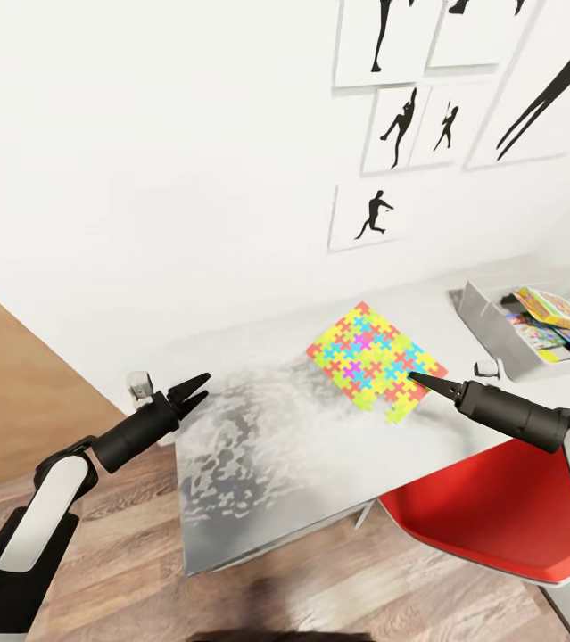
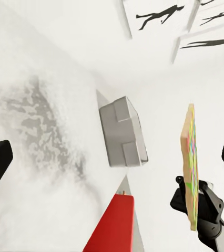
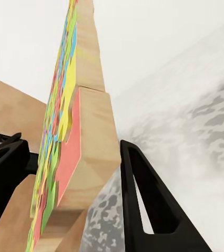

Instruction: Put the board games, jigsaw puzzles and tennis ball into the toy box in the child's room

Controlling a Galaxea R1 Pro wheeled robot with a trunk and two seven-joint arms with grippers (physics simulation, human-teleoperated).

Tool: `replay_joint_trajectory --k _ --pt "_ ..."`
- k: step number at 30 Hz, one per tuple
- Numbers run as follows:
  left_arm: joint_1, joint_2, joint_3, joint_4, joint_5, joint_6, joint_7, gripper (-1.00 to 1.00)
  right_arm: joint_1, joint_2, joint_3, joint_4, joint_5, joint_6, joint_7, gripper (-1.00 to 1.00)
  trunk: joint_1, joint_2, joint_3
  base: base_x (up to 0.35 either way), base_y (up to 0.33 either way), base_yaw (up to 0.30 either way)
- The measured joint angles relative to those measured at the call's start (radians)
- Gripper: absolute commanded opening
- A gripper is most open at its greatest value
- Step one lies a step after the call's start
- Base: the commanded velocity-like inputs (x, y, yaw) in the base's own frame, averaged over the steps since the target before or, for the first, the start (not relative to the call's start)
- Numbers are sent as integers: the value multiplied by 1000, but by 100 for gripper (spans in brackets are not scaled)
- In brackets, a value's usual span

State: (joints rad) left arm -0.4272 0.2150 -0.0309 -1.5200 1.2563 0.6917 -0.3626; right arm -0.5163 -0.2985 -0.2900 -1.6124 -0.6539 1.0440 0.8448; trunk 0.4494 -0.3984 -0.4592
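Two arms reached over the table (image 1: 258, 446) in the head view. The right gripper (image 1: 420, 380) pinched the near edge of a jigsaw puzzle (image 1: 374, 361), a square of yellow, pink, green, blue and orange pieces tilted up off the light grey top. The left gripper (image 1: 197, 390) hovered over the table's near-left part, fingers spread and holding nothing. At the far right stood the toy box (image 1: 485, 314), with printed board games (image 1: 559, 319) lying inside; their lettering was too small to read. A red chair (image 1: 490, 513) sat under the table's near edge, and black silhouette pictures (image 1: 369, 217) hung on the white wall.

From the left wrist view, the puzzle (image 2: 191, 163) appeared edge-on, clamped by the right gripper (image 2: 188, 197), with the toy box (image 2: 123, 132) beyond and the chair (image 2: 112, 226) nearby.

From the right wrist view, the puzzle (image 3: 72, 126) stood between the two black fingers (image 3: 143, 199), its wooden backing thick and its coloured face seen at a slant; both fingers pressed against it.
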Motion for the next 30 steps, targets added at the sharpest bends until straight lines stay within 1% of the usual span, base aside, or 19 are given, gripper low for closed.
replay_joint_trajectory --k 7,13,26,30 --pt "0 0 0 -2 0 -1 -1 100 0 0 0 -1 0 0 0 -100 0 0 11 0 -5 0" --pt "0 1 -1 -4 0 -1 0 100 1 -2 -1 -1 0 0 0 -100 0 0 21 -13 -103 0" --pt "0 1 -3 -6 -1 -1 2 100 2 -4 -2 -2 1 0 1 -100 0 0 42 -78 -224 0" --pt "0 1 -4 -6 -1 -1 6 100 2 -10 -15 -2 1 0 1 -100 0 0 49 -99 -253 0"
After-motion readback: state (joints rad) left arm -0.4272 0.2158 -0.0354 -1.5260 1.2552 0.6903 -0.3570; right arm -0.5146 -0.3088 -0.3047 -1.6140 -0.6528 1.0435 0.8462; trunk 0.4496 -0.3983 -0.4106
